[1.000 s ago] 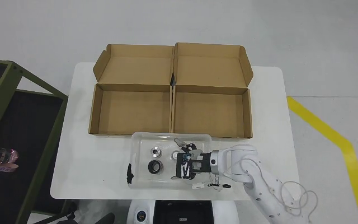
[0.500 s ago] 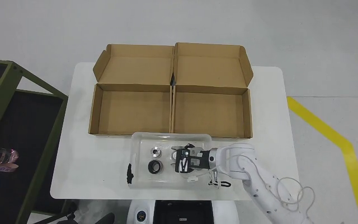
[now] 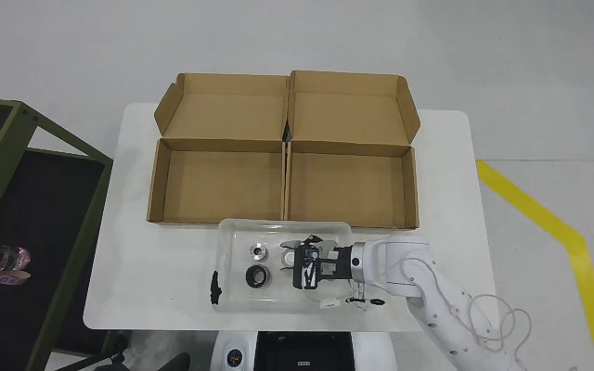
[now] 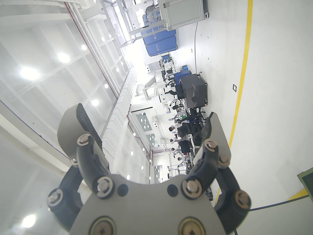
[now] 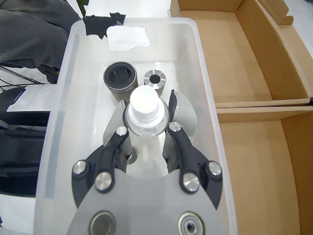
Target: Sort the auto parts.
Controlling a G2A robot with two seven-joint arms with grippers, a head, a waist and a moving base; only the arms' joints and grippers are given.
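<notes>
**Right arm settling on a part in the bin, no lift yet**

Over the last second the right gripper (image 3: 297, 267) barely moves. It stays low inside the clear bin (image 3: 227, 232), with the wrist creeping slightly forward. I read that as the grasp being settled, with lift-out the next step. Its fingers (image 5: 183, 116) press both sides of a clear round part with a white cap (image 5: 144, 97), so it looks clenched on it. The part sits inside the bin, right of two other pieces.

Left to right:
- The left cardboard box (image 3: 218, 185) has no part in it.
- The bin holds a dark-lined sleeve (image 3: 258, 275) and a small bored metal cylinder (image 3: 254, 249) just beside it on the box side, then the capped part in the gripper.
- The right cardboard box (image 3: 348, 190) also has no parts.

By my read, sorting has hardly started.

The left gripper (image 4: 145, 113) is spread wide, holds nothing and points up, away from the table.
</notes>
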